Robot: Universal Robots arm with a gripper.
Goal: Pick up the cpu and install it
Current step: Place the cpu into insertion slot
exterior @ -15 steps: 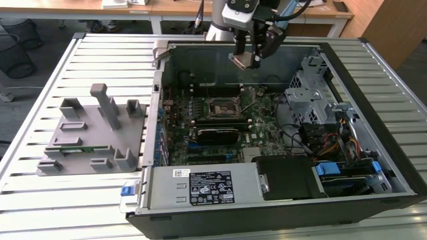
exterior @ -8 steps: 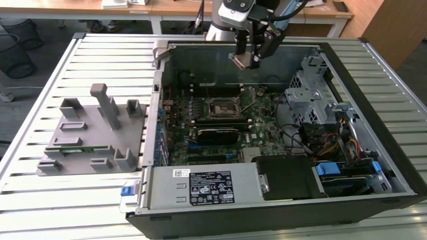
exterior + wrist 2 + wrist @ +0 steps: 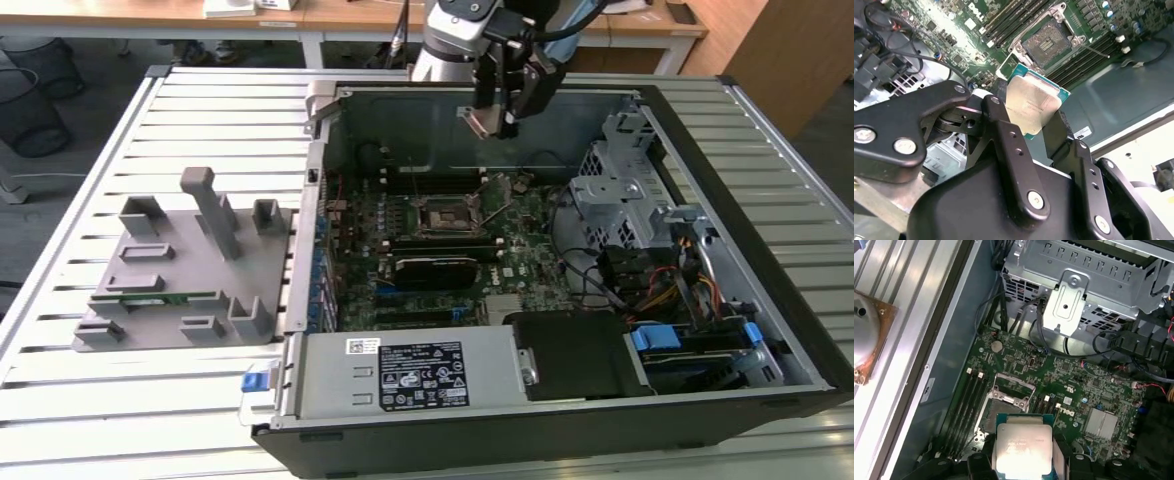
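The slatted counter (image 3: pixel 200 110) carried an open computer case (image 3: pixel 561 445), and the socket (image 3: pixel 438 215) lay on the motherboard (image 3: pixel 534 240) inside it. 1 arm (image 3: pixel 447 45) pointed steeply down into the case, its wrist hanging well above the socket and clear of it. A grey fixture (image 3: pixel 174 280) sat on the counter, well away from the socket toward the exterior view's left. In the second wrist view the socket's contact field lay uncovered. The gripper (image 3: pixel 1029 112) had its 2 fingers (image 3: pixel 1004 132) clamped on opposite edges of the cpu (image 3: pixel 1035 102), held in the air above the socket with its metal top tilted.
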